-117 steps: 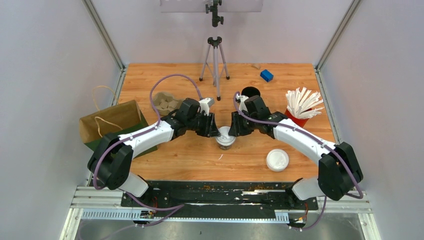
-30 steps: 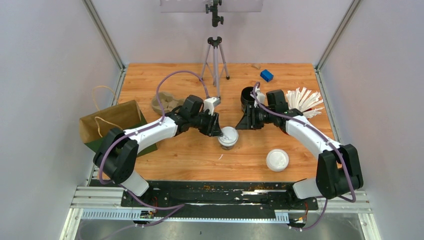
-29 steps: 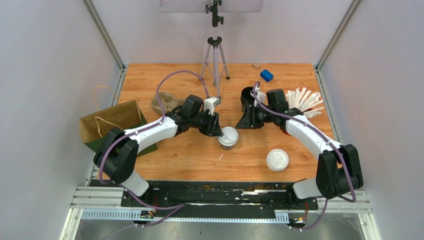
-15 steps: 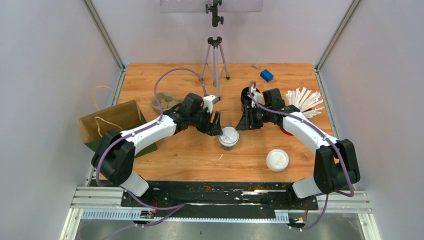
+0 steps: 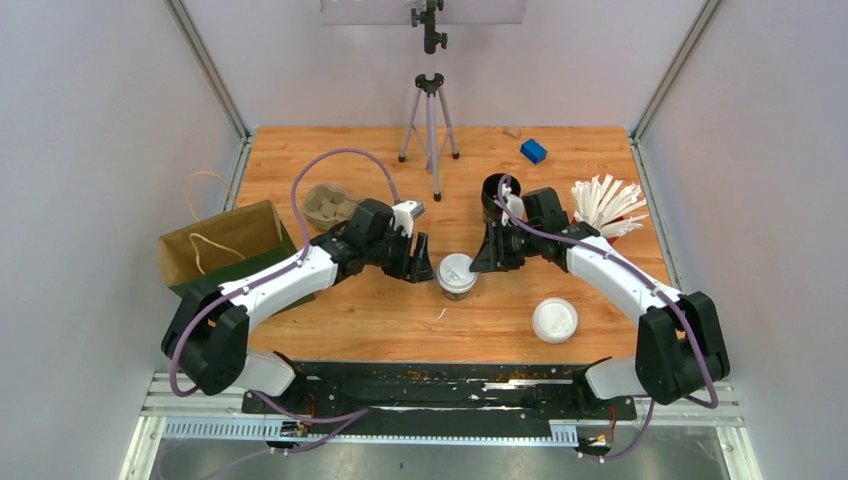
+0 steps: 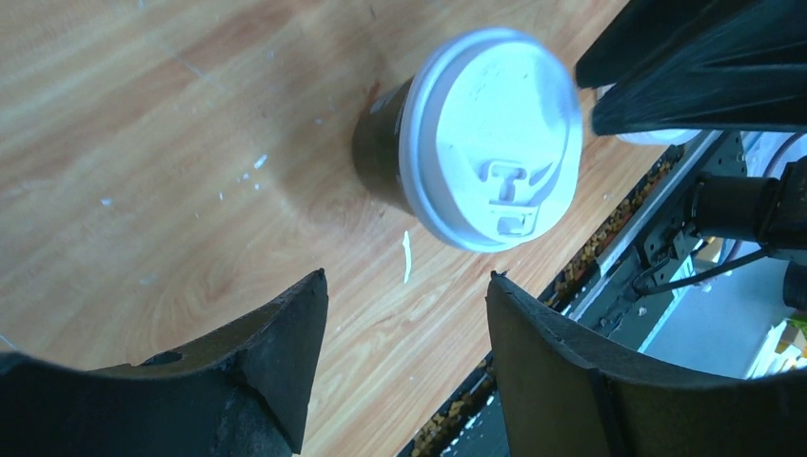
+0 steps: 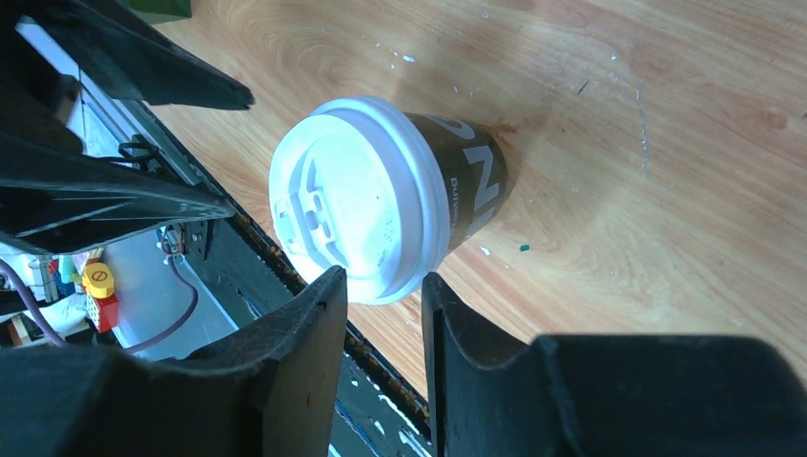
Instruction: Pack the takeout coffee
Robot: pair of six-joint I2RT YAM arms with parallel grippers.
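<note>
Right, the lidded cup (image 5: 456, 272) stands upright, well right of the paper bag (image 5: 215, 240). I have my left gripper (image 5: 420, 262) spread, empty, on its bag side; my right gripper (image 5: 482, 258), narrowly parted, probably empty, opposite, bracketing it for pickup.

Orange wooden table (image 5: 350, 150): white-lidded dark paper cup (image 5: 456, 275), loose flat white lid (image 5: 555, 320), black cup stack (image 5: 490, 185), blue block (image 5: 533, 151), grey tripod (image 5: 430, 85), cardboard carrier (image 5: 328, 205).
</note>
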